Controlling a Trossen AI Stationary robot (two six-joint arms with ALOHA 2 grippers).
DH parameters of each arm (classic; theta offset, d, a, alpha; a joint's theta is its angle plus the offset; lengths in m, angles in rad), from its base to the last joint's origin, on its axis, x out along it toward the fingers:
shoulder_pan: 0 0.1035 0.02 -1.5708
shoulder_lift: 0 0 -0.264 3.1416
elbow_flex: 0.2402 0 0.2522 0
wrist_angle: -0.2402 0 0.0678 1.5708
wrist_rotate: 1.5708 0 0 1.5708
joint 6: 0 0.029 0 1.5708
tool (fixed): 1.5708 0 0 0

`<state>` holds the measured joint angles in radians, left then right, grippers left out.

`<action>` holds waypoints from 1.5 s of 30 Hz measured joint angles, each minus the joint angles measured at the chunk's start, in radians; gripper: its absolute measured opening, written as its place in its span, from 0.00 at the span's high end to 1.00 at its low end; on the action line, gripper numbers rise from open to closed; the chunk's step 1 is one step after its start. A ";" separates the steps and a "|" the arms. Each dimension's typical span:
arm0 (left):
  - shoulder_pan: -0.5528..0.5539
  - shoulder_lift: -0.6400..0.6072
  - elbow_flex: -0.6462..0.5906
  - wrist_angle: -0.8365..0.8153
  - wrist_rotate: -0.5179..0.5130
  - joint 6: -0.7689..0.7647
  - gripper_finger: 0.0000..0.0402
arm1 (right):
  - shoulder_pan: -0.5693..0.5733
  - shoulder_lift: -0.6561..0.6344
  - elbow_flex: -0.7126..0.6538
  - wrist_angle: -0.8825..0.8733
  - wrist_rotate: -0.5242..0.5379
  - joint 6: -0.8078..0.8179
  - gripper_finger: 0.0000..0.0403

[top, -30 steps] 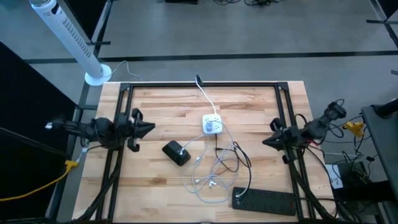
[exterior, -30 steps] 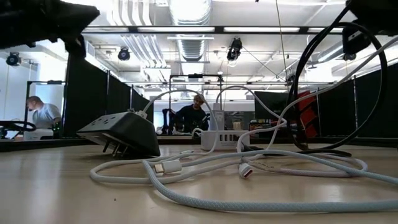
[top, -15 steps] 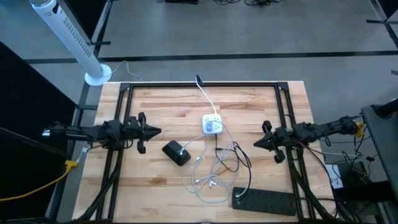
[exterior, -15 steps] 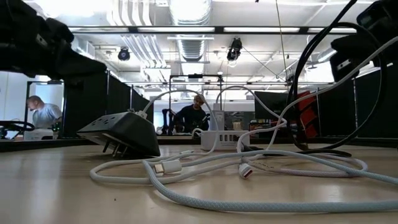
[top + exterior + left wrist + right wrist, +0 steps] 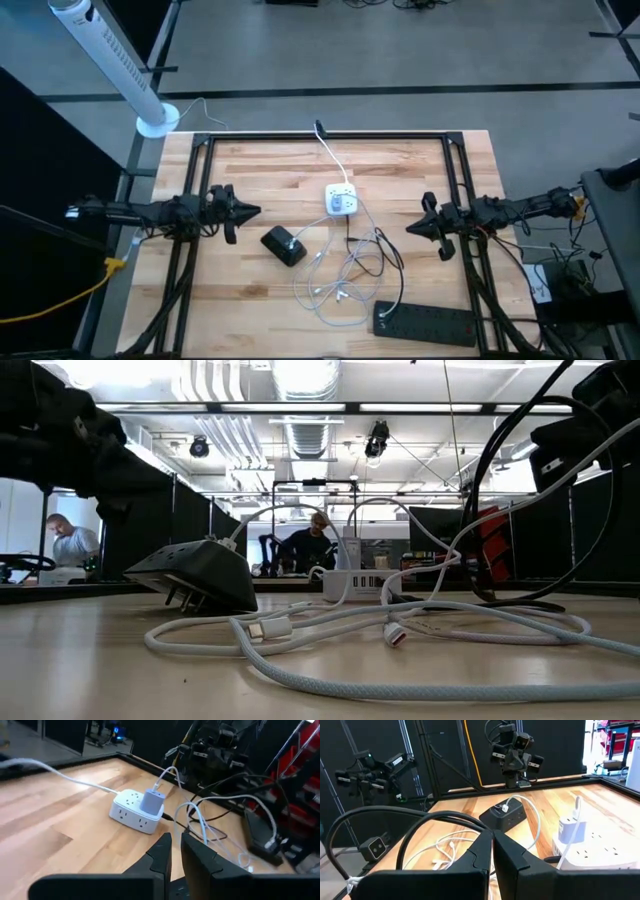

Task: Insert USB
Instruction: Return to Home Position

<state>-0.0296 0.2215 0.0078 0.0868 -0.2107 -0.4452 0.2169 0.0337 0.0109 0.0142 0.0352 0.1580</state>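
White cables (image 5: 340, 285) lie plugged in mid-bench (image 5: 260, 170), so the job looks done, and the left hand (image 5: 252, 211) and right hand (image 5: 412, 228) hover apart, both pressed together, holding nothing.

- Left arm (image 5: 150, 213): dark, slender links, at the left of the high frame; black cabling runs along it.
- Right arm (image 5: 510, 211): same dark build, at the right of the frame; a yellow fitting sits near its outer end.
- Gripper fingers (image 5: 162, 857): black, tapered, angular.
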 joint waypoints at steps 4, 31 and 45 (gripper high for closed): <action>0.000 0.009 0.000 0.001 0.000 -0.009 0.93 | 0.000 0.001 0.000 -0.001 0.000 -0.001 1.00; 0.000 0.033 0.000 0.001 0.001 -0.009 0.93 | -0.295 -0.003 0.000 0.000 -0.001 -0.001 1.00; 0.000 0.042 0.000 0.001 0.001 -0.009 0.93 | -0.316 -0.009 0.000 0.001 -0.001 -0.001 1.00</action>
<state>-0.0296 0.2630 0.0078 0.0881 -0.2096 -0.4541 -0.0990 0.0243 0.0109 0.0151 0.0341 0.1570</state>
